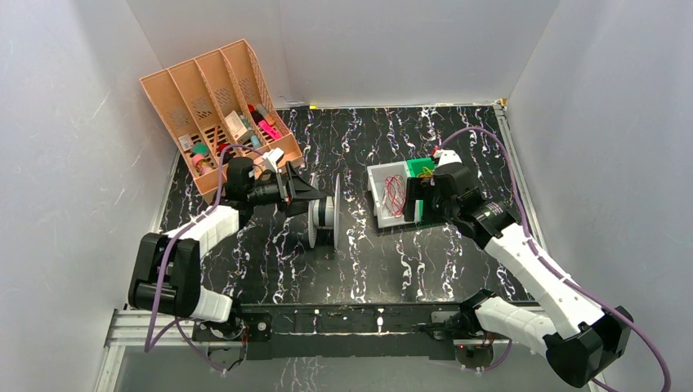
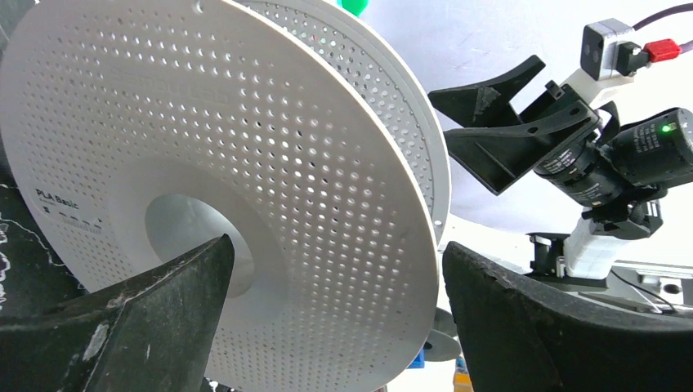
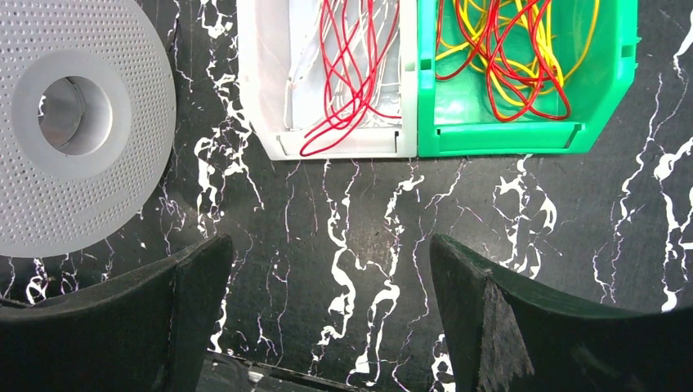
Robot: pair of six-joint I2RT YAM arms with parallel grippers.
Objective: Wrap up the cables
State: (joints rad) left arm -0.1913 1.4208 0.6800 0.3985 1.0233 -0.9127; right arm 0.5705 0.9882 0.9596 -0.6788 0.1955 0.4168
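1. The left tool [image 1: 315, 193] is released: its two black fingers [image 2: 122, 327] stand wide apart in the left wrist view.
2. A white perforated spool [image 2: 245, 163] stands on edge directly ahead of the left tool, so that one flange fills the gap between the fingers. Whether either finger touches the flange cannot be told.
3. The right tool [image 3: 327, 245] is also released, with its fingers spread. It hangs over a bare patch of the black marbled table [image 3: 343, 204].
4. The red cables [image 3: 351, 73] lie in loose loops inside a white bin [image 3: 249, 82] just ahead of the right tool, clear of its fingers. One loop reaches the bin's near wall.
5. A green bin [image 3: 605, 90] sits against the white bin's side, ahead of the right tool and to its right. It holds a tangle of red and yellow wires [image 3: 498, 57].
6. From the right tool, the spool appears ahead and far to the left, well apart from both bins.
7. In the top view, the spool stands between the two tools, much nearer the left one.
8. A peach slotted organizer [image 1: 204, 106] stands close beyond the left tool, on its outer side.
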